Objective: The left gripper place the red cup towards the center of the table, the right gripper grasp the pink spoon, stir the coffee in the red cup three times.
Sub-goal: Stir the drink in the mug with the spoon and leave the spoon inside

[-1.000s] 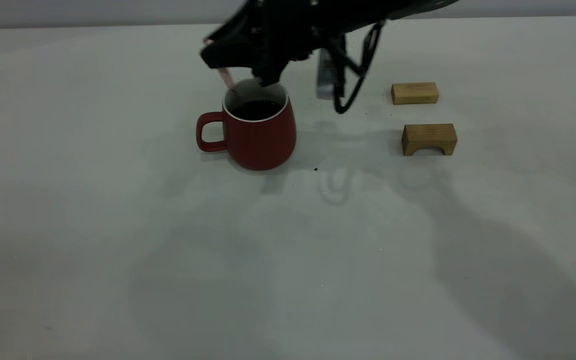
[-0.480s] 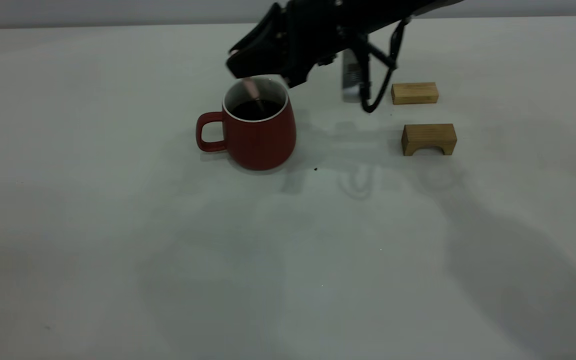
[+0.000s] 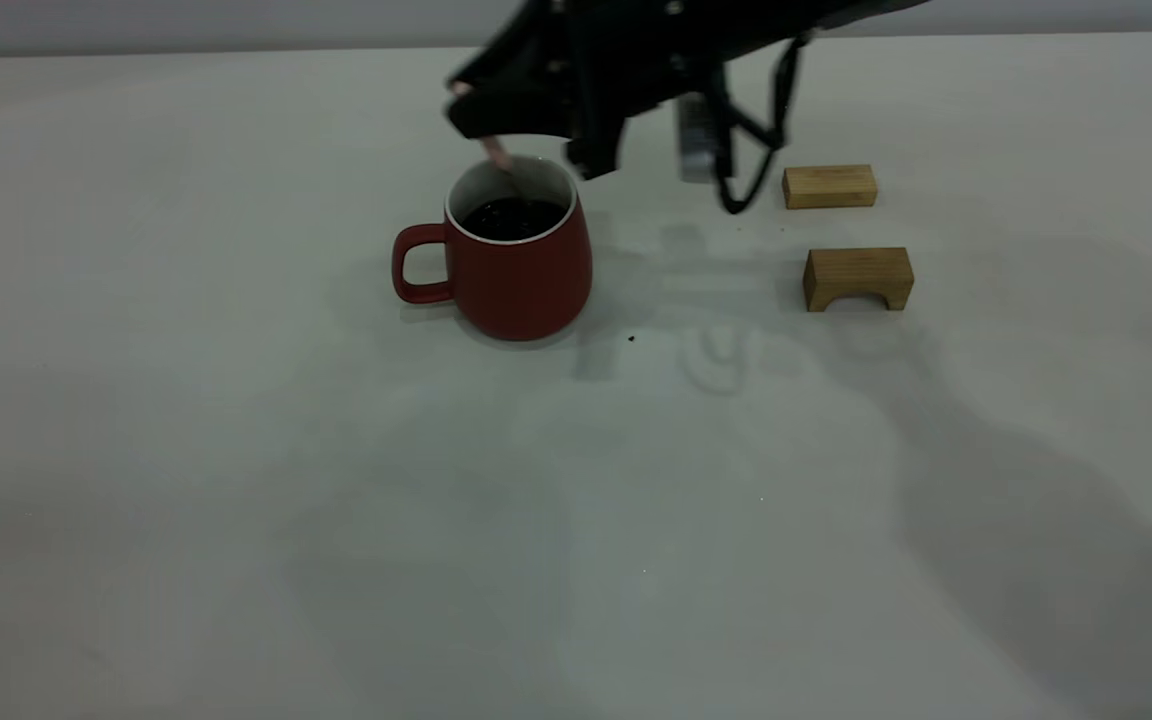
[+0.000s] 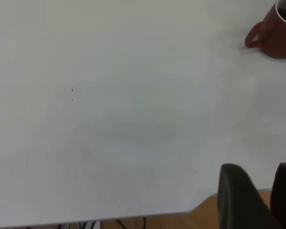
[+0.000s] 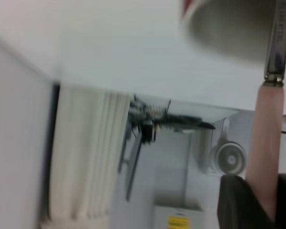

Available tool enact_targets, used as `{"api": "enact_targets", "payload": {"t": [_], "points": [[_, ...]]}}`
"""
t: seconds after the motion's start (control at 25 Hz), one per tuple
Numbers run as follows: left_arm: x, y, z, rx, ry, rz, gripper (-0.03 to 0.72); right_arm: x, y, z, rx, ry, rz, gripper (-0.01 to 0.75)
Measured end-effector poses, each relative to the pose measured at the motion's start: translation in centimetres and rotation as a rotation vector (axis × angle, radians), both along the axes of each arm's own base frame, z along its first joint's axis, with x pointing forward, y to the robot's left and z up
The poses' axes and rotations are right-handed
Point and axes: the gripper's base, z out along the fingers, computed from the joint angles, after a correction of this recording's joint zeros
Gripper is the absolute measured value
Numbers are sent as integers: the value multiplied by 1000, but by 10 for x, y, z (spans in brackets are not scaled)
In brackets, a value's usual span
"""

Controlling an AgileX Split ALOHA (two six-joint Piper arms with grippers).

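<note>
Coffee (image 3: 511,218) and pink spoon (image 3: 496,155) — red cup (image 3: 521,270)

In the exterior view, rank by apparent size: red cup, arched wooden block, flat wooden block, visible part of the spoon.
1. Red cup, clearly largest.
2. Arched wooden block.
3. Flat wooden block; it sits farther back, so this gap is unsure.
4. Pink spoon: only a short stretch shows below the right gripper.

Right gripper (image 3: 526,140) is above the red cup (image 3: 521,270) mouth; wooden blocks (image 3: 856,278) flank its right.
</note>
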Motion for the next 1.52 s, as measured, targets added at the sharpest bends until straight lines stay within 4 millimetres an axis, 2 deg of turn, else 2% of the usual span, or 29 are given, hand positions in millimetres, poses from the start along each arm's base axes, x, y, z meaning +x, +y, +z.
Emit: {"api": "enact_targets", "payload": {"t": [0.08,0.2,0.36,0.44,0.6,0.8,1.12,1.2,1.28,1.4,1.52], "points": [[0,0,0,0,0,0,244,-2,-3,-1,-2,82,-9,147],[0,0,0,0,0,0,244,-7,7,-1,2,111,1,147],[0,0,0,0,0,0,244,-11,26,2,16,-33,29,147],[0,0,0,0,0,0,244,-9,28,4,18,-112,43,147],[0,0,0,0,0,0,244,-5,18,2,-25,-205,86,147],[0,0,0,0,0,0,244,-6,3,-3,-83,-240,195,147],[0,0,0,0,0,0,244,-11,2,-1,-55,-235,266,158],[0,0,0,0,0,0,244,-12,3,-1,-49,-234,275,197],[0,0,0,0,0,0,244,-14,3,-1,-44,-232,291,277],[0,0,0,0,0,0,244,-16,3,-1,-38,-231,325,444],[0,0,0,0,0,0,244,-20,2,3,-52,-244,382,572]]}}
